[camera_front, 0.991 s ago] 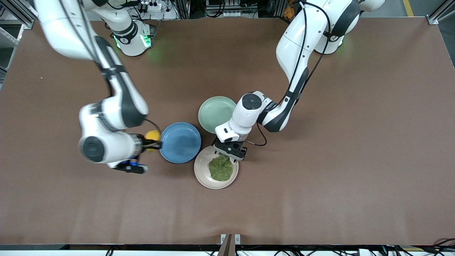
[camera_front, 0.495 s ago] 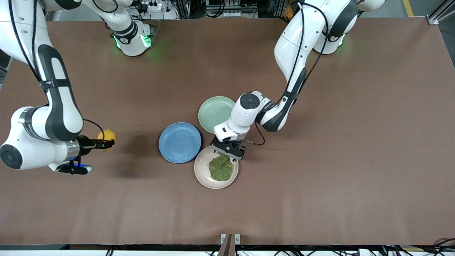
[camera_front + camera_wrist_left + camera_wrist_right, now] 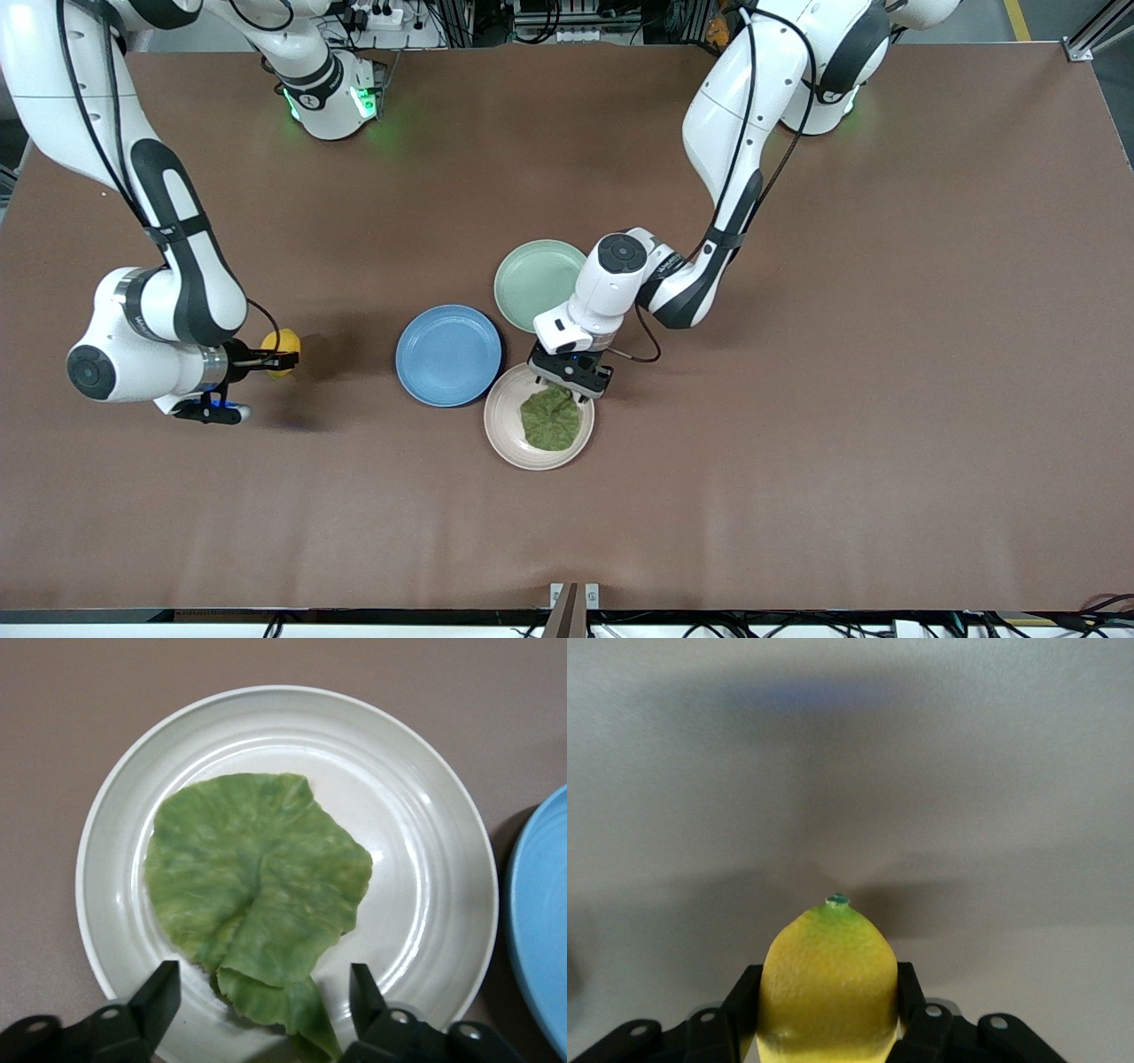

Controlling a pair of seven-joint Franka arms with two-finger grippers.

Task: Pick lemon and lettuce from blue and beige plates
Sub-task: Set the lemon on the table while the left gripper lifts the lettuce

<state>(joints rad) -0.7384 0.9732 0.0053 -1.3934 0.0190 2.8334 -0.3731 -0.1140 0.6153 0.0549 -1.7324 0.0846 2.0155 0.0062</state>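
Yellow lemon sits clenched between the right gripper fingers — lifted clear; left gripper fingers, spread, straddle the lettuce stem on the beige plate — probably to pinch it.

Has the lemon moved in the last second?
Yes. The lemon, clamped in the right hand, has gone from beside the blue plate toward the right arm's end of the table, with bare table now between them.
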